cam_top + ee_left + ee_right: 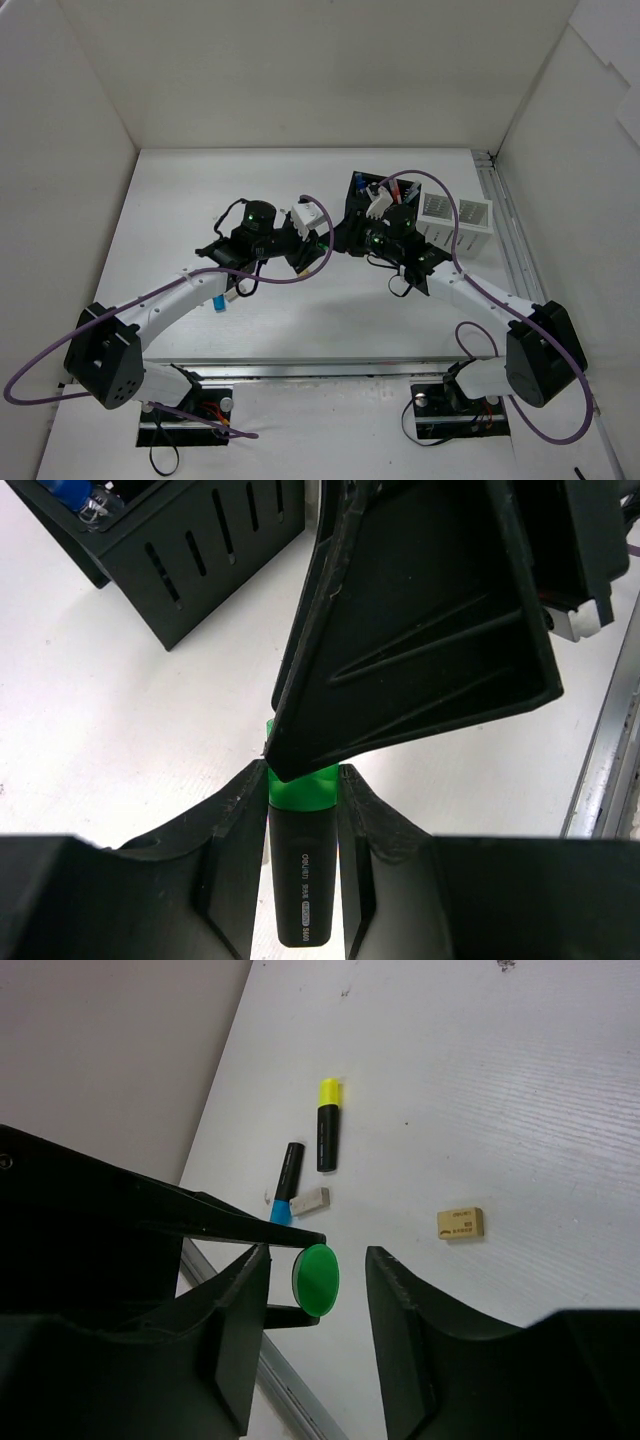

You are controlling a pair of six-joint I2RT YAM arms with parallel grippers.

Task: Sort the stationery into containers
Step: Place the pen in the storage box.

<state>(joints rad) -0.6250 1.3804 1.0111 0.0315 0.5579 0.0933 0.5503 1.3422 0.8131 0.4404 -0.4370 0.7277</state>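
- Step judged in hand: a handover of the green highlighter (pixel 302 900) from the left hand (pixel 303 780) to the right hand (pixel 318 1252), held above the table (pixel 520 1110).
- Left hand: the fingertips are pinched on the green cap, with the black barrel back between the fingers.
- Right hand: the fingers are spread with the round cap end lying between them. A gap is seen on one side, so no grip is confirmed.
- Advised: the right fingers should be centred on the cap and fully closed before the left hand is released. Twisting of the barrel is to be avoided.
- Destination: the black organizer (pixel 200 560) is noted near, beyond both hands.
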